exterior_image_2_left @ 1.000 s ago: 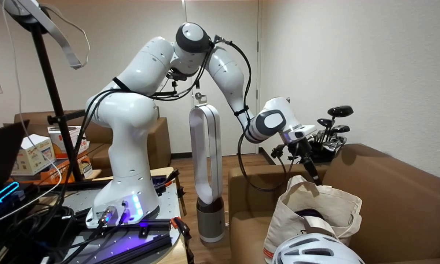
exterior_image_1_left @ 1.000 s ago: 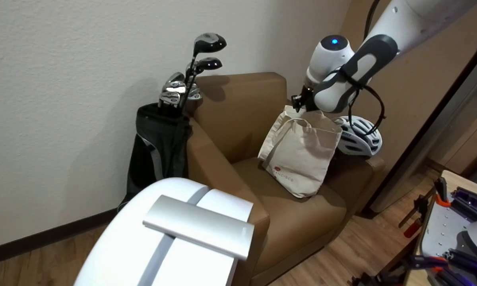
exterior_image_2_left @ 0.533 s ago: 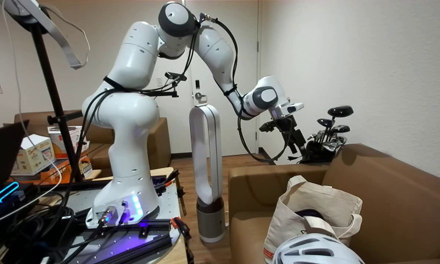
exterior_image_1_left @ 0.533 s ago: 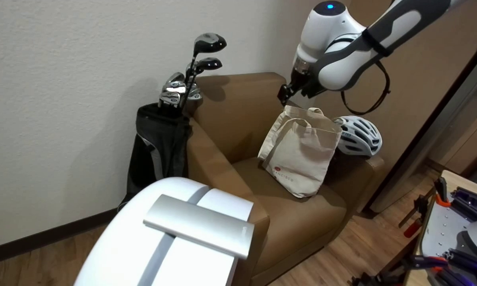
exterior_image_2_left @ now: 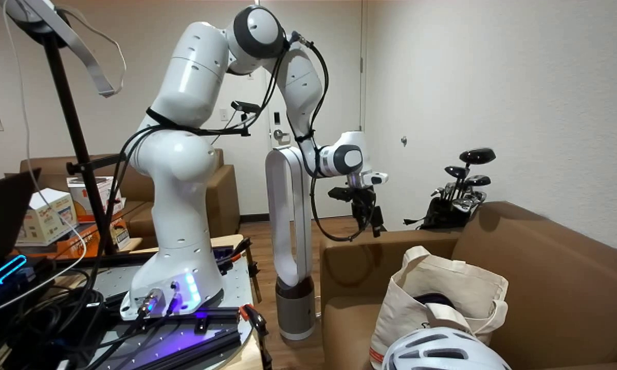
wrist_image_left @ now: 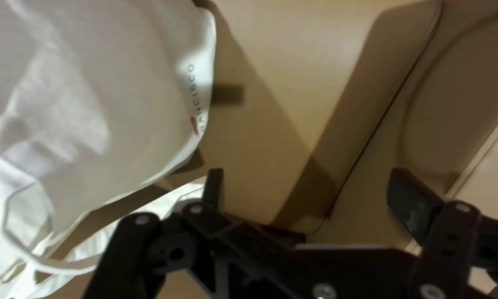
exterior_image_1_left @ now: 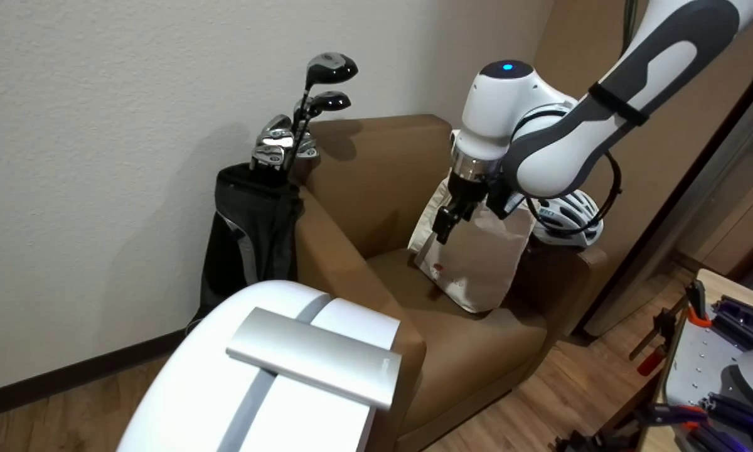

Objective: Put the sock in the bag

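Observation:
The cream canvas bag stands on the chair seat, leaning back with its mouth open; it shows in both exterior views (exterior_image_1_left: 477,270) (exterior_image_2_left: 398,318) and at the left of the wrist view (wrist_image_left: 141,83). A dark navy patch, which looks like part of the sock (exterior_image_2_left: 434,299), shows inside the bag's mouth in an exterior view; the rest is hidden by the bag. My gripper is above the chair, apart from the bag in one exterior view and in front of it in the other. In the wrist view (wrist_image_left: 305,182) its fingers are wide apart with nothing between them.
A white helmet (exterior_image_1_left: 568,216) rests on the chair's arm beside the bag. The brown chair's other arm (exterior_image_1_left: 351,270) lies near a black golf bag with clubs (exterior_image_1_left: 251,232). A tall white fan (exterior_image_2_left: 302,216) stands between the robot's table and the chair.
My gripper rose from the bag's mouth, then moved back down and sideways away from it toward the robot's base and now points more steeply down. The bag and the dark patch inside stayed in place.

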### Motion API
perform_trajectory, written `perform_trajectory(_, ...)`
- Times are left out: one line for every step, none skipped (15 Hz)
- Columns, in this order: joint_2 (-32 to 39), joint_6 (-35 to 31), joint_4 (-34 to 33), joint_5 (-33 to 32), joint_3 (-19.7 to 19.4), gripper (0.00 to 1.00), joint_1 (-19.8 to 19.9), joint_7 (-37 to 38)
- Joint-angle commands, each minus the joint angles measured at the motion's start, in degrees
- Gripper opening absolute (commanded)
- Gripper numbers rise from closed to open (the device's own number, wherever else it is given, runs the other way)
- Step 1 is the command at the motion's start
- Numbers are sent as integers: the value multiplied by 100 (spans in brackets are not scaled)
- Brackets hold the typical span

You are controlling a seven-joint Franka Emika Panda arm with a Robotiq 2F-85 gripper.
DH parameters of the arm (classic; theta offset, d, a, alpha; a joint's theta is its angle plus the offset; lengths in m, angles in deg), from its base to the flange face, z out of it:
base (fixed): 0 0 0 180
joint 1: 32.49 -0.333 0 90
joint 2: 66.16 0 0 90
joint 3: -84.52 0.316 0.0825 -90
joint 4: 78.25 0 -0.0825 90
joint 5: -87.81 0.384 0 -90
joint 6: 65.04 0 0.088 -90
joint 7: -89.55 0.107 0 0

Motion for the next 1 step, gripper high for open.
perform_trajectory(-35,32,-14,-305,514,100,514,159)
